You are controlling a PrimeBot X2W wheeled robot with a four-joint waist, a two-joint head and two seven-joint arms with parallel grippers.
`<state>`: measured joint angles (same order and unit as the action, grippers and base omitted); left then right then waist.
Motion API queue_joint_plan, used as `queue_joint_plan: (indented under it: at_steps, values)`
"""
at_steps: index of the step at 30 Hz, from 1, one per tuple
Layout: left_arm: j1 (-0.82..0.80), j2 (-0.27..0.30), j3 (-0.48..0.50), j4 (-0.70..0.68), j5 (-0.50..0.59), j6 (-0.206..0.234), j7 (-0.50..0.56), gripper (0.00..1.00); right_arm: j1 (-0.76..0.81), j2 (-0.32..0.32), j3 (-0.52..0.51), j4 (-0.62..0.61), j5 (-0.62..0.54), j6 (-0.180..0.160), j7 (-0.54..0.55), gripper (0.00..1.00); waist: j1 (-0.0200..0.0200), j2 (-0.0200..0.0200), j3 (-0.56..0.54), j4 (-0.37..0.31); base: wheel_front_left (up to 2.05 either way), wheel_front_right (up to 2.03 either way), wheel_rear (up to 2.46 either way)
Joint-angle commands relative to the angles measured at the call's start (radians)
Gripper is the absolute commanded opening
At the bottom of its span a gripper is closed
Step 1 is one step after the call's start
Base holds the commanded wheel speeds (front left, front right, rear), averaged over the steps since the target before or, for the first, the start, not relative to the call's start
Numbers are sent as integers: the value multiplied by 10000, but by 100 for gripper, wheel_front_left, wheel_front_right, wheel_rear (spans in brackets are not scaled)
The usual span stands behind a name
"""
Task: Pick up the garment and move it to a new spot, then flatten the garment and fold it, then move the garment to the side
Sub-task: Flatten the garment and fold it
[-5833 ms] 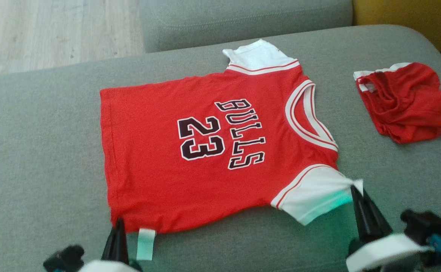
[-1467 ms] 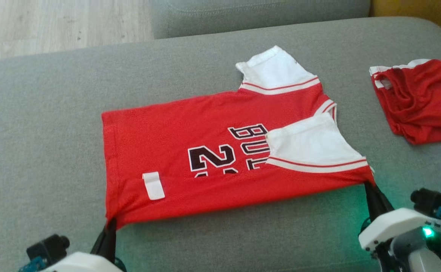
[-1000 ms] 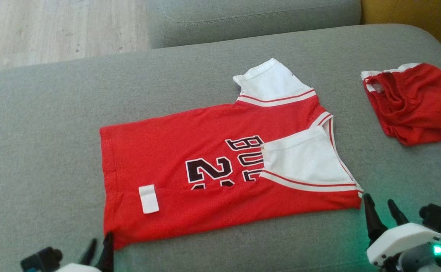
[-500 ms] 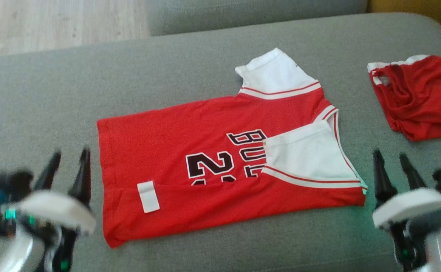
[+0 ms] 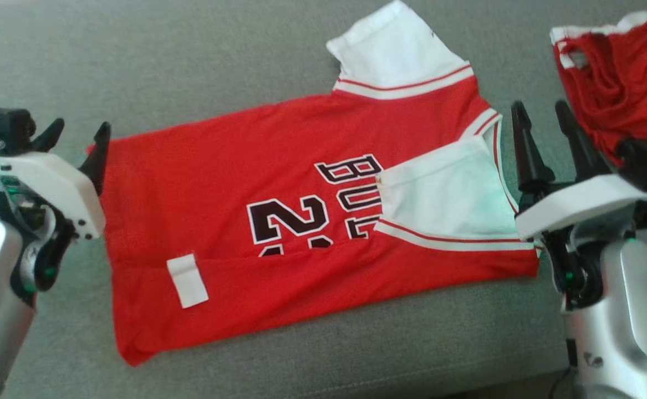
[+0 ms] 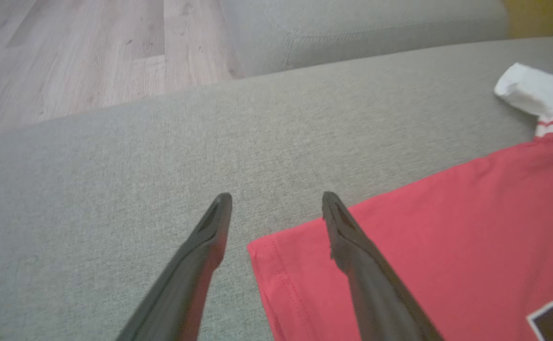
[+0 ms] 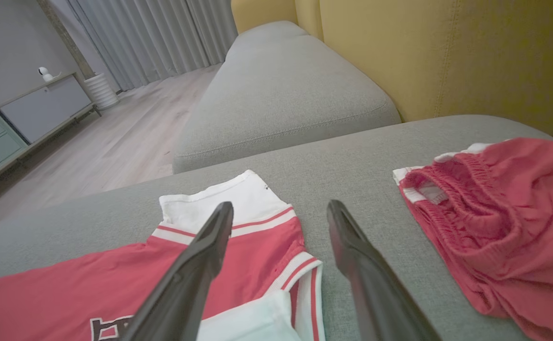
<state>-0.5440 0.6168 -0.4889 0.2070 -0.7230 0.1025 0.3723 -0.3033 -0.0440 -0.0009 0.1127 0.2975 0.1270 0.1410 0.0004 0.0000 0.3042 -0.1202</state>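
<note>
Jersey (image 5: 279, 221) lies flat on grey seat (image 5: 190, 66), red, print side up, neck twd robot's right, hem twd its left. Near long edge is folded over onto the chest. The fold hides lower half of "23" and part of "BULLS". Near sleeve (image 5: 445, 194), white w/ red stripe, lies on top of the print. White tag (image 5: 187, 281) shows on the folded strip, nr the hem. Far sleeve (image 5: 395, 50) sticks out flat on far side, unfolded.

L gripper (image 5: 79, 128): jaws spread wide, nothing in them, at hem end by far corner. In head view one fingertip overlaps the hem edge; can't tell if it touches. L wrist view: hem corner sits low btwn the two fingers, one finger over red cloth, the other over bare seat.

R gripper (image 5: 539, 106): jaws spread wide too, empty, at neck end just beside the collar, btwn jersey and shorts (image 5: 617, 83). R wrist view: one finger over shoulder and far sleeve, the other over bare seat. Can't tell if tips touch cloth.

Shorts are red w/ white trim, crumpled, at right end of seat, apart from jersey.

Bkgd: 2nd seat (image 7: 281, 94) beyond, yellow backrest (image 7: 447, 57), wood floor (image 6: 67, 57), curtains (image 7: 162, 38), low cabinet (image 7: 34, 111).
</note>
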Motion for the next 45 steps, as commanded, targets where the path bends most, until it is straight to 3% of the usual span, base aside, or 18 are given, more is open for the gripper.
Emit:
queue_joint_plan:
  at_steps: [1, 8, 16, 17, 19, 20, 21, 22, 29, 34, 38, 45]
  values:
    - [-642, 496, 412, 62, 38, -48, 177, 100, -400, -62, 307, -373, -95, 37, -49, 100, -4, 0, 525, -288, 0, 0, 0]
    - [-808, 557, 298, 760, -39, -21, 659, 100, -713, -62, 428, -347, -130, 37, -146, 100, -4, 0, 941, -409, 0, 0, 0]
    - [-650, 677, 154, 652, -226, -164, 1085, 100, -736, -62, 484, -336, -105, 37, -189, 100, -4, 0, 988, -398, 0, 0, 0]
    - [-618, 686, 123, 621, -241, -163, 1152, 96, -745, -62, 490, -337, -96, 37, -189, 100, -4, 0, 986, -393, 0, 0, 0]
    - [-565, 683, 64, 573, -262, -148, 1258, 47, -779, -62, 507, -334, -82, 37, -187, 100, -4, 0, 993, -379, 0, 0, 0]
    - [-554, 665, 53, 548, -285, -142, 1282, 33, -805, -62, 526, -337, -70, 37, -184, 100, -4, 0, 1004, -373, 0, 0, 0]
    - [-551, 645, 51, 526, -299, -129, 1282, 6, -831, -62, 549, -342, -61, 37, -180, 100, -4, 0, 1018, -368, 0, 0, 0]
    - [-562, 622, 52, 490, -298, -131, 1235, 0, -863, -62, 568, -345, -63, 37, -165, 100, -4, 0, 1032, -355, 0, 0, 0]
    - [-762, 299, 160, 417, -208, -86, 476, 0, -1576, -84, 671, -141, -518, 37, 375, 100, -4, 0, 1074, -51, 0, 0, 0]
    - [-973, -28, 93, 142, -100, -154, -6, 0, -3034, -602, 585, 502, -1082, 37, 1473, 100, -4, 0, 1218, 541, 0, 0, 0]
    - [-1267, -607, -162, -117, 8, -277, -387, 0, -4769, -1291, 556, 1807, -1567, 37, 2690, 100, -4, 0, 1502, 1340, 0, 0, 0]
    - [-1814, -1630, -547, -34, 37, -516, -875, 0, -6402, -1869, 598, 3932, -1830, 37, 3845, 100, -4, 0, 1956, 2351, 0, 0, 0]
